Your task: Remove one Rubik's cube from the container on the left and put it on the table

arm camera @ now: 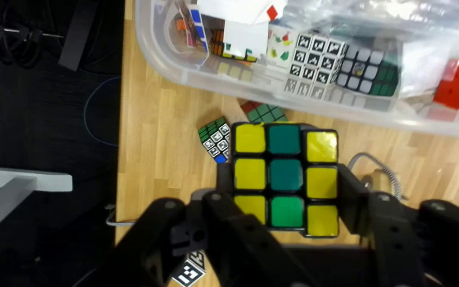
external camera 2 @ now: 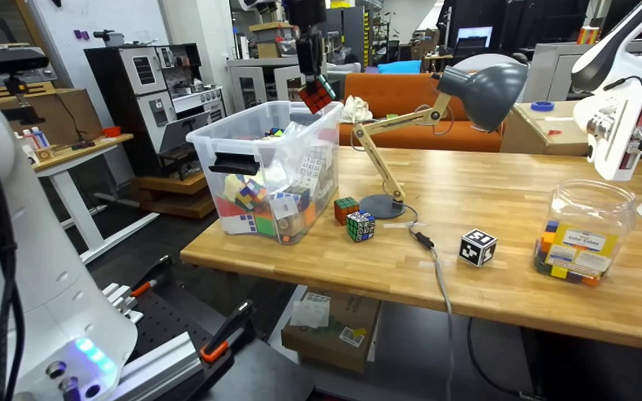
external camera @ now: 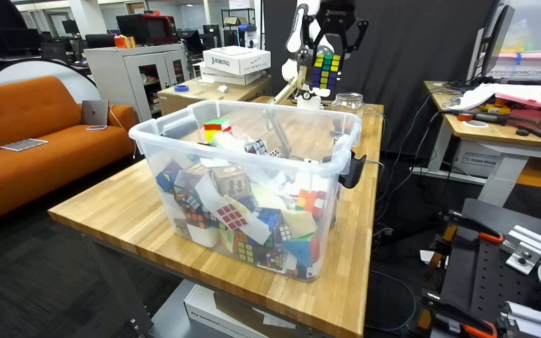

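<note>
claw (arm camera: 286, 181): while it pinches our cube (arm camera: 285, 175), we're likely mid-transfer
counter (arm camera: 157, 151): we'd lower next
container (arm camera: 221, 84): wrist-view twelve o'clock

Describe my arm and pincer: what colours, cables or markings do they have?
The arm is white and rounded, with black cables alongside and blue lights low down. The pincer is black, angular and jointed, with pale ROBOTIQ lettering.

Both exterior views share table (external camera 2: 449, 186) and container (external camera: 251, 157), seen slantwise; the wrist view looks down.
</note>
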{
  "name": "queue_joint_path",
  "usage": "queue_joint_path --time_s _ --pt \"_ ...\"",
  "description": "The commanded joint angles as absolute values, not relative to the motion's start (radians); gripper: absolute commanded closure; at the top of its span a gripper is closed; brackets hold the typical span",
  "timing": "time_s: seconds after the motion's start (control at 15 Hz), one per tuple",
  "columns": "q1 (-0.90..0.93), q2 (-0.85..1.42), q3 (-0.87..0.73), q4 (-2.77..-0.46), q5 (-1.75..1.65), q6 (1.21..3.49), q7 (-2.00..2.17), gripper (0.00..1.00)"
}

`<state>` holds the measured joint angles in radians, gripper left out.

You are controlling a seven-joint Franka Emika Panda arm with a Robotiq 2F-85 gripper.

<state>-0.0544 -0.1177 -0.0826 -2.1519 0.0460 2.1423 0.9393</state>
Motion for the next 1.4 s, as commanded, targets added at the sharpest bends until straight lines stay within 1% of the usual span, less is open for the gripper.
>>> queue_joint_path --time_s 0.0,0.2,0.27,0.8,0.87,1.07,1.33 --pt "-0.111 -0.064 -0.114 -2.137 0.119 2.167 0.977 0.63" --pt "-0.134 -0.014 -0.139 -2.140 0.151 2.163 0.986 0.63" --pt "-0.131 -0.033 -0.137 -2.149 0.120 2.153 0.961 0.38" --pt "-0.131 -0.011 -0.141 -2.143 0.129 2.156 0.982 0.38" --pt "-0.131 -0.011 -0.141 -2.143 0.129 2.156 0.982 0.63" --pt "-0.143 0.047 -0.156 -2.116 0.164 2.124 0.969 0.63" --pt "-0.186 0.157 -0.198 -2.071 0.315 2.100 0.913 0.63"
